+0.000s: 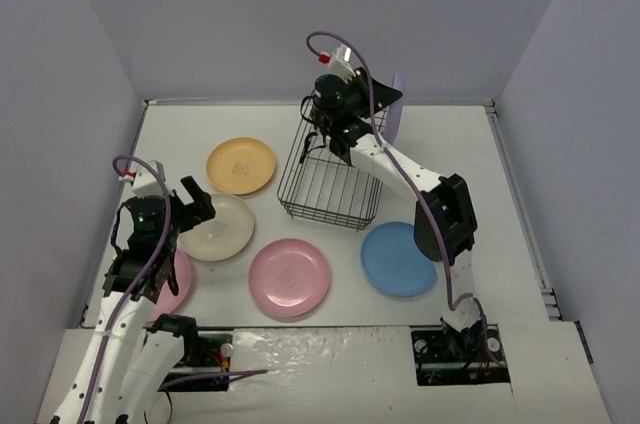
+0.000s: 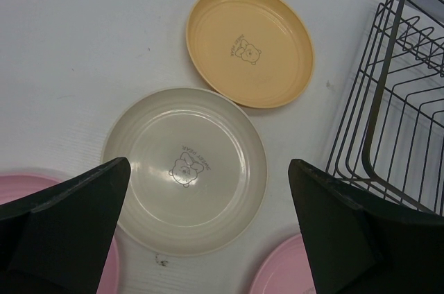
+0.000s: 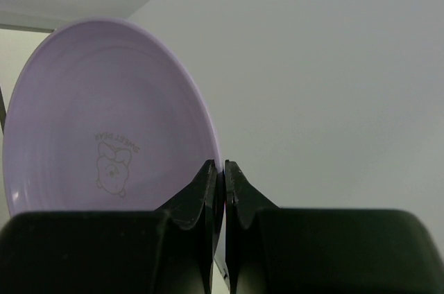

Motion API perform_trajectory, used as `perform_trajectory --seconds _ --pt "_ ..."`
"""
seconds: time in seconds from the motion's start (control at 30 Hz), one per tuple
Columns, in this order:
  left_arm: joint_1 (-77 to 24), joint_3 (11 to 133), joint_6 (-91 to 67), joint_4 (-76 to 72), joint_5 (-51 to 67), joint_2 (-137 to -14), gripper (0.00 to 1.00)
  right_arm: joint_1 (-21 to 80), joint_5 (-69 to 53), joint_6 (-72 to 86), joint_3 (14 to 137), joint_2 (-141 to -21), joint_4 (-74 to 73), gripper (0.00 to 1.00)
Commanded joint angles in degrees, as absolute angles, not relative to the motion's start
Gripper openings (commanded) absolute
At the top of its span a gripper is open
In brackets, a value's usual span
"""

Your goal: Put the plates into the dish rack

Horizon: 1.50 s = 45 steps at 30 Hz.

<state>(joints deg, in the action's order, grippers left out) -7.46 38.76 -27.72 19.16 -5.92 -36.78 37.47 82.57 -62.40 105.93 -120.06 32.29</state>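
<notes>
Lavender plate (image 3: 104, 120) is held on edge, its rim pinched between the pressed-together fingers of the right gripper (image 3: 222, 169), raised above the far right corner of the dish rack (image 1: 335, 179). The rack is stood toward the far side of the table (image 1: 180, 134). To its left, yellow-orange plate (image 1: 241, 165) and cream plate (image 1: 215, 227) are laid flat, close together. Left gripper (image 2: 208, 166) is hung over the cream plate, jaws spread wide. Pink plate (image 1: 289, 277) and blue plate (image 1: 400, 258) are laid near the front edge. Second pink plate (image 1: 178, 284) is partly hidden under the left arm (image 1: 140, 244).

The cream plate (image 2: 184, 190) and lavender plate (image 3: 104, 114) carry faint "SWEET BEAR" lettering.
</notes>
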Motion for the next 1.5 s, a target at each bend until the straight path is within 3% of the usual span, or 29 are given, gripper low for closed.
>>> perform_trajectory --seconds 0.0,0.4,0.83,1.13,1.47 --pt "-7.17 41.13 -27.83 16.96 -6.79 -37.39 0.97 37.23 83.72 -68.22 111.73 -122.48 39.71 0.0" --pt "-7.12 41.29 -27.42 17.23 -7.37 -37.43 0.97 37.11 81.12 -67.24 117.17 -128.06 36.18 0.0" --pt "-7.21 41.49 -27.07 17.14 -7.82 -38.23 0.97 36.03 76.38 -51.59 121.02 -130.78 20.13 0.0" --pt "-7.12 41.48 -26.97 17.14 -7.91 -38.69 0.97 35.24 76.5 -51.11 121.61 -129.8 20.6 0.0" --pt "-7.12 41.45 -26.89 17.02 -7.82 -38.99 0.97 35.1 78.91 -62.88 121.61 -127.4 30.09 0.0"
